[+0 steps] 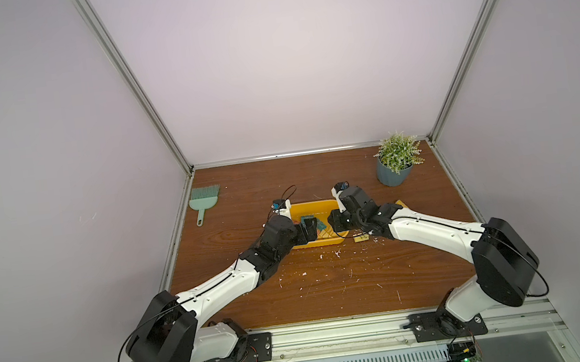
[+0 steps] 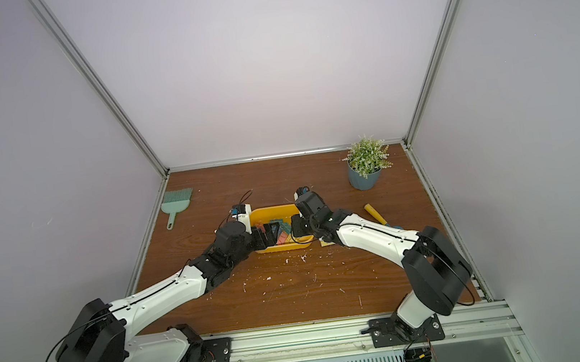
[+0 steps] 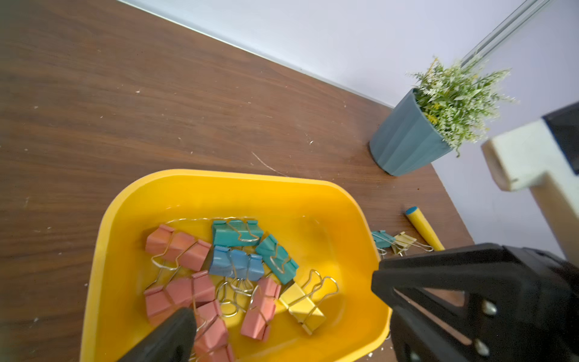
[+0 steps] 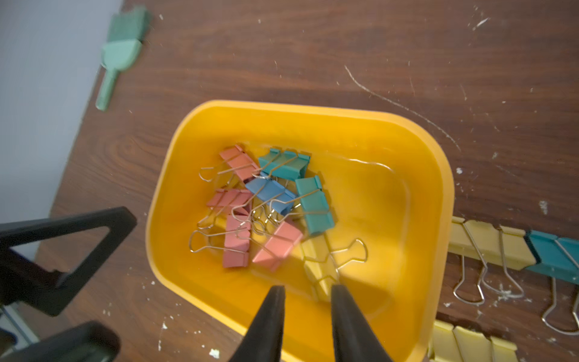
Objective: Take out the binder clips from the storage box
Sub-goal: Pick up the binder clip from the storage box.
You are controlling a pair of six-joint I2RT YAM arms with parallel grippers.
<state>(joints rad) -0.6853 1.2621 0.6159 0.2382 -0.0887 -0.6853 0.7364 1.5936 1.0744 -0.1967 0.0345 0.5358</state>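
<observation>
The yellow storage box (image 1: 312, 207) (image 2: 270, 212) stands mid-table between my arms. Several binder clips (image 3: 238, 263) (image 4: 272, 194) in pink, teal, blue and yellow lie heaped inside it. My left gripper (image 3: 280, 296) (image 1: 310, 226) hangs wide open over the box, with one of its fingers (image 3: 175, 329) above the pink clips and the other by the box's wall. My right gripper (image 4: 307, 293) (image 1: 332, 222) is open a small way, low inside the near wall, holding nothing. A yellow clip (image 4: 319, 266) lies just beyond its tips. Four more clips (image 4: 488, 244) lie on the table beside the box.
A potted plant (image 1: 394, 173) stands at the back right. A green brush (image 1: 204, 201) lies at the back left. A yellow-handled tool (image 2: 375, 213) lies right of the box. White specks (image 1: 337, 255) litter the wood in front of the box.
</observation>
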